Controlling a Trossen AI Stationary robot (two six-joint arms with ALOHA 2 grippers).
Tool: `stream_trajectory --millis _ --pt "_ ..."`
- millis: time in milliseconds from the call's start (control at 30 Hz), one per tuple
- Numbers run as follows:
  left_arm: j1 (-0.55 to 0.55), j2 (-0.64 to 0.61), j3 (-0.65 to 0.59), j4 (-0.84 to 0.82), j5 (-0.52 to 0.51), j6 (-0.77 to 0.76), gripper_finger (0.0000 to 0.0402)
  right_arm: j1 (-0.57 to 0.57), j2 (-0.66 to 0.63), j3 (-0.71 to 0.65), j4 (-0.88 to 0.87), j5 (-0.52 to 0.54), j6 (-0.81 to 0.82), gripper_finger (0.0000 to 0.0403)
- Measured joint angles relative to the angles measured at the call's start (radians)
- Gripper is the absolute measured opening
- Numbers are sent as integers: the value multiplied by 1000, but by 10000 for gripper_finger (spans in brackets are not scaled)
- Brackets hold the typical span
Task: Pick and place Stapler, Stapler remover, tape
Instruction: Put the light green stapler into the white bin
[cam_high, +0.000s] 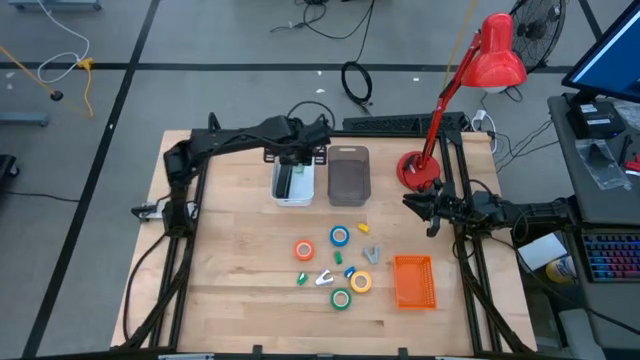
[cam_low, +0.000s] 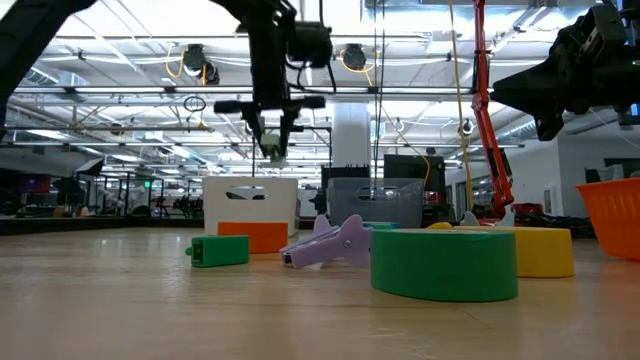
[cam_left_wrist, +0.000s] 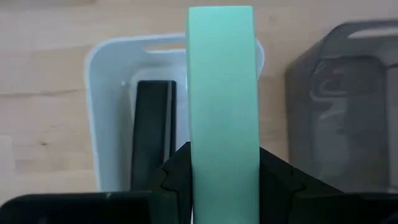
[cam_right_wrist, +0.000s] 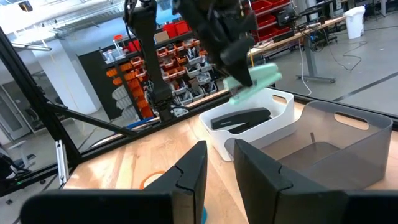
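My left gripper (cam_high: 292, 163) hangs over the white bin (cam_high: 306, 196) at the table's far side, shut on a mint-green stapler (cam_left_wrist: 221, 87). The stapler also shows in the right wrist view (cam_right_wrist: 254, 83). A black stapler (cam_left_wrist: 152, 134) lies in the white bin. My right gripper (cam_high: 431, 222) is open and empty, above the table's right side. Orange (cam_high: 304, 250), blue (cam_high: 339, 236), yellow (cam_high: 361, 282) and green (cam_high: 341, 298) tape rolls lie flat mid-table. The pale purple stapler remover (cam_low: 330, 243) lies among them. My left gripper pinches the mint-green stapler's two long sides (cam_left_wrist: 199, 163) between its two fingers (cam_left_wrist: 169, 182), near one end. The fingers come from above, pointing down. The stapler is lifted clear over the white bin and sits tilted in the hold (cam_right_wrist: 271, 76).
A grey bin (cam_high: 348, 176) stands right of the white bin. An orange basket (cam_high: 413, 281) sits at the near right. A red desk lamp (cam_high: 418, 168) stands at the far right. Small green (cam_low: 218, 250) and blue (cam_high: 350, 271) pieces lie among the tape rolls.
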Motion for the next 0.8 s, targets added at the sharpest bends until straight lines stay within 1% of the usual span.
stream_trajectory --millis 233,367,633,800 --pt "-1 68 0 -15 46 3 120 0 0 0 0 0 0 73" --pt "-11 92 0 -31 54 1 120 0 0 0 0 0 0 73" --pt "-36 93 0 -64 46 -9 120 0 0 0 -1 0 0 73" --pt "-25 93 0 -65 30 -15 120 0 0 0 -1 0 0 73"
